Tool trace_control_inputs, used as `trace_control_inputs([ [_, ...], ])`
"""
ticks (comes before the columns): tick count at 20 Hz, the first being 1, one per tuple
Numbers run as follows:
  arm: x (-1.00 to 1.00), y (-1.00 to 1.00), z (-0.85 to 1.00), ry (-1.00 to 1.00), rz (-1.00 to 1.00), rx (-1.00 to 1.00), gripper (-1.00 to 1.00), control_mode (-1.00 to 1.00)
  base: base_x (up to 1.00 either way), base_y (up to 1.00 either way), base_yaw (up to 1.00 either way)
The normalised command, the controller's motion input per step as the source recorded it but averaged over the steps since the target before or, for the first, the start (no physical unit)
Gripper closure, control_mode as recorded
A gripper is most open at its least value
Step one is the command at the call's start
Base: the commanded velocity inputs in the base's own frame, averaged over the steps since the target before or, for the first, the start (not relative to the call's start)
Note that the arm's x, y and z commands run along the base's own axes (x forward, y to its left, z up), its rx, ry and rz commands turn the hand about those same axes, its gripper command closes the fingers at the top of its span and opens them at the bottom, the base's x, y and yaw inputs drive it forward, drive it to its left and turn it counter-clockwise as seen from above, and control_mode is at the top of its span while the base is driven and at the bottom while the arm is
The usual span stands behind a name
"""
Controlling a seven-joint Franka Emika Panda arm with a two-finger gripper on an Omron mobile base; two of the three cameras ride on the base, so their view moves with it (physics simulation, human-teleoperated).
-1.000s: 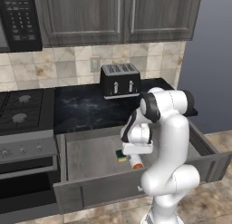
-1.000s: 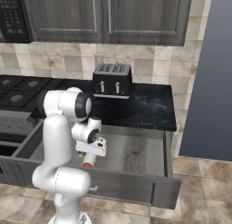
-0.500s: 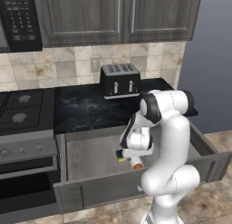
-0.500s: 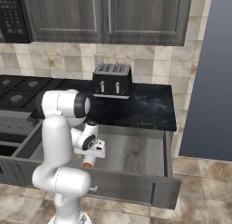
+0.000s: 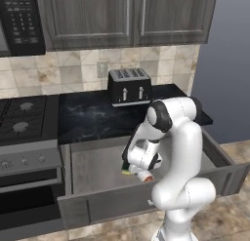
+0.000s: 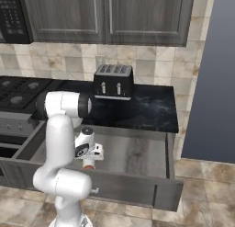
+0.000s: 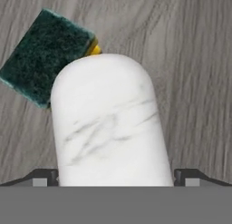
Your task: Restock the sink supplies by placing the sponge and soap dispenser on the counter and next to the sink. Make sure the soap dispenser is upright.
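The soap dispenser point(image 7: 108, 128), a white veined bottle, lies on its side on the floor of an open drawer; its orange-red pump top point(image 5: 145, 177) pokes out below my hand. My gripper point(image 7: 116, 177) hangs low inside the drawer, open, with one fingertip point(image 7: 45, 177) on each side of the bottle's body. The sponge point(image 7: 47, 55), dark green over yellow, lies flat just beyond the bottle, touching or nearly touching its end, and peeks out beside my hand point(image 5: 126, 169). The black counter point(image 5: 93, 115) runs behind the drawer. The sink is out of view.
The grey wooden drawer point(image 5: 97, 162) stands pulled out, its front panel point(image 6: 128, 189) close to my base. A black toaster point(image 5: 129, 86) sits at the back of the counter. A stove point(image 5: 24, 118) borders the counter on the left, with cabinets overhead.
My hand has sunk a little lower into the drawer over the bottle, and the jaws have spread slightly wider. The bottle has turned and the sponge has shifted a little to the left.
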Motion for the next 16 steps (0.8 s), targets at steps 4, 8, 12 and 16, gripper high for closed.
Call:
trace_control_inputs([
  [4, 0.00, 0.09, -0.52, -0.01, 0.06, 0.00, -1.00, -1.00, 0.00, 0.00, 0.00],
  [8, 0.00, 0.00, -0.64, 0.00, 0.08, 0.00, -1.00, -1.00, 0.00, 0.00, 0.00],
  [12, -0.25, 0.00, -0.77, 0.02, 0.10, 0.00, 1.00, -1.00, 0.00, 0.00, 0.00],
  [16, -0.32, 0.00, -0.33, 0.01, 0.08, 0.00, 1.00, -1.00, 0.00, 0.00, 0.00],
])
